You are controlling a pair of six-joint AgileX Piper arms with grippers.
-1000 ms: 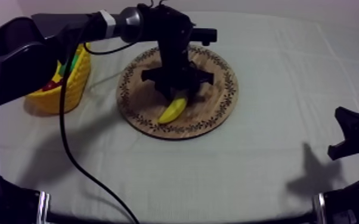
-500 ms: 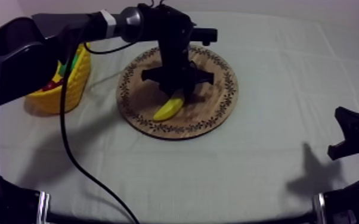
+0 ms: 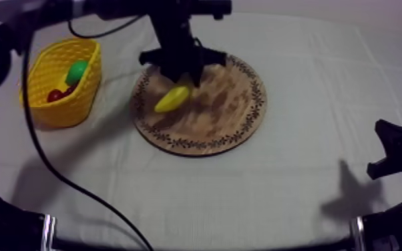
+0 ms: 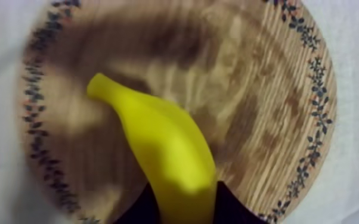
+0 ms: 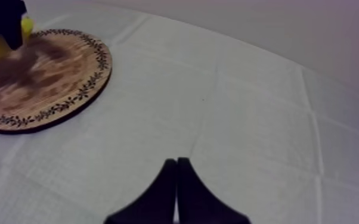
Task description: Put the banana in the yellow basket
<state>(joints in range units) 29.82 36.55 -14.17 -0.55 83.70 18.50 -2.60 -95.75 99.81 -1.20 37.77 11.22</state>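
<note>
- Right gripper sat nearest, low at the table's right side over bare cloth. Its two black fingers lay together in a narrow wedge, with nothing between them.
- Round wooden board with a patterned leaf rim lay flat at mid-table, well apart from the right gripper.
- Banana hung over the left part of the board, near the rim. It was tilted, with the free end pointing down and toward the basket side. A dark shadow fell on the wood beneath it. It appeared clear of the board surface, though contact could not be fully ruled out.
- Left gripper reached in from the upper left and was clamped on the banana's upper end. In the left wrist view, one black finger showed on each side of the yellow body.
- Yellow basket stood at the far left, beside the board but not touching it.
- The basket held a small red fruit and a green toy fruit.
</note>
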